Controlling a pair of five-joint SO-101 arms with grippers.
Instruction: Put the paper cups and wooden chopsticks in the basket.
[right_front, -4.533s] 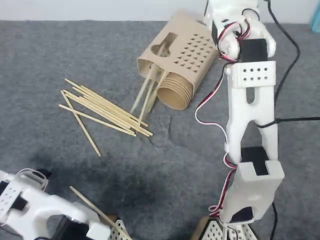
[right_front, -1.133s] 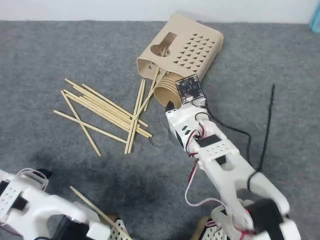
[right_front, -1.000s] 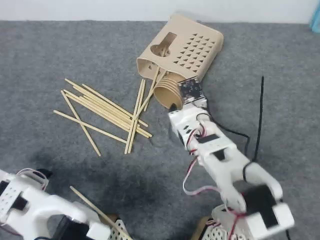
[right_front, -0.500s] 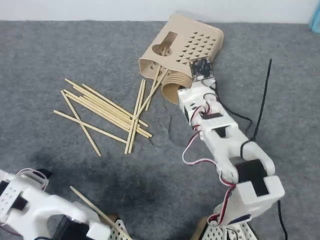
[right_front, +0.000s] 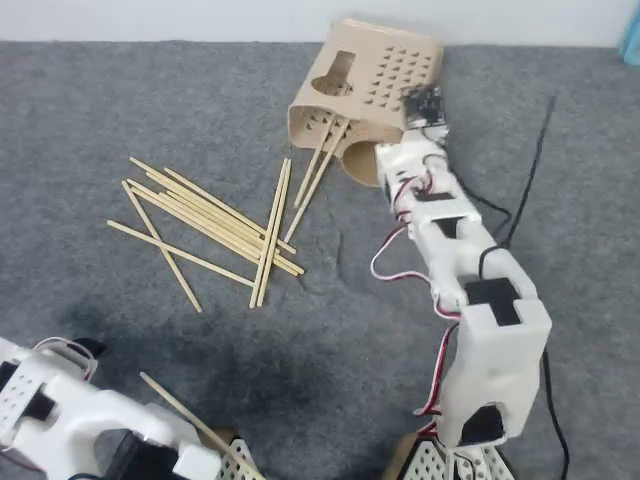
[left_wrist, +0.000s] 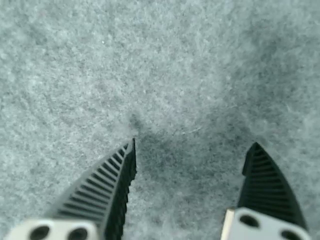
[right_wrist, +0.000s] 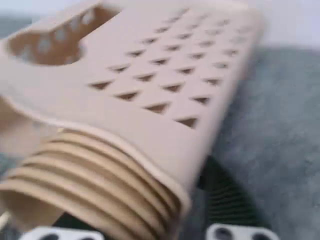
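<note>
Overhead, the right gripper (right_front: 387, 158) sits at the paper cups (right_front: 358, 166), which lie half inside the tipped basket (right_front: 370, 70); the chopsticks (right_front: 210, 225) are scattered beside it. From its wrist, the left gripper (left_wrist: 194, 145) hangs released over the grey cloth (left_wrist: 165, 65). The right wrist view has the cups at the basket's mouth, but I cannot tell whether they are grasped. I judge a slow, straight push best, lest the basket slide.

No readable text, number or sign on the basket (right_front: 372, 78) or elsewhere.

The tan perforated basket (right_front: 372, 70) lies on its side against the right gripper (right_front: 392, 158), nested paper cups (right_front: 360, 162) protruding from its mouth, wooden chopsticks (right_front: 205, 225) scattered beside it.
</note>
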